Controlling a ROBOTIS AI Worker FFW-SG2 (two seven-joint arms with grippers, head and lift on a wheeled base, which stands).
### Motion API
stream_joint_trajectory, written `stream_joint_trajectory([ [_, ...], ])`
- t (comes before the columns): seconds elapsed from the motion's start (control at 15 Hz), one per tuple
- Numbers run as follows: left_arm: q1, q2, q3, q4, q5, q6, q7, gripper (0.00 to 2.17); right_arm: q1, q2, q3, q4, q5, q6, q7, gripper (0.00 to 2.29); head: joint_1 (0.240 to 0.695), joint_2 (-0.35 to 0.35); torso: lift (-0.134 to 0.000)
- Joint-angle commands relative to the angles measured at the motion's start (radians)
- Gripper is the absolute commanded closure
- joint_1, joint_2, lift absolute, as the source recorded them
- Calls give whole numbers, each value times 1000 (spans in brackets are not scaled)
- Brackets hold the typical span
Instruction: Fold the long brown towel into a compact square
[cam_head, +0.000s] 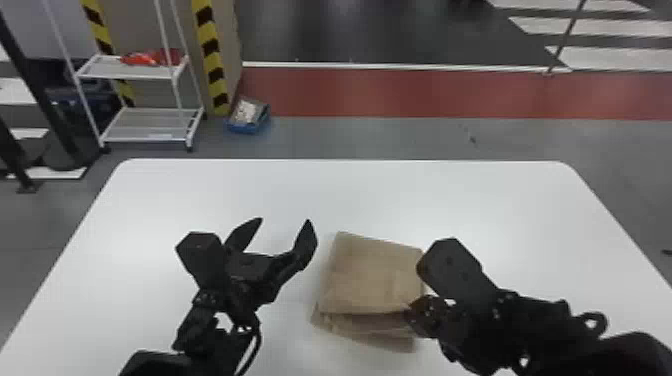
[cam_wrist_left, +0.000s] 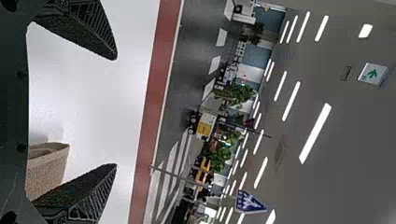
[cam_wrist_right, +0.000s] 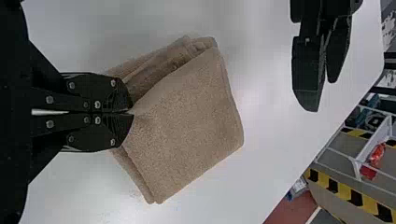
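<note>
R pincer (cam_wrist_right: 131, 112), nearest the lens, is clamped w/ its tips together on the near R corner of the top flap (cam_wrist_right: 182, 126), prob. so that layer can be squared or drawn over the rest. Towel (cam_head: 372, 275) lies btw the two arms, right of centre on the bench (cam_head: 350, 195), folded into a thick, roughly square stack. Flat support underneath should help the layers lie down w/o help. Lower layers (cam_head: 375, 339) poke out along the near side, so the edges don't match up & the fold looks nearly done, not finished. L pincer (cam_head: 284, 220) has its fingers well apart, just left of the towel, gripping nothing; handy spot for steadying the stack, I'd guess. Next move prob. needs a low, gentle pull on the corner, then release; lift too high & the whole stack may skew.
</note>
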Motion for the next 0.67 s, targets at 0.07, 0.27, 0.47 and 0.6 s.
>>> stream_joint_trajectory([
  [0.07,0,0,2,1,1,0,0,49,20,-15,-11,-15,27,10,43,184,695,-48,-102],
  [0.27,0,-1,0,-1,1,0,0,49,25,-18,-44,-55,-28,10,42,26,695,-58,-102],
  [0.47,5,0,0,-7,1,0,0,53,17,0,-102,-55,-178,10,-69,63,695,-57,-102],
  [0.6,8,0,0,-10,-1,0,0,53,-17,22,-111,14,-217,4,-151,76,695,-66,-102],
])
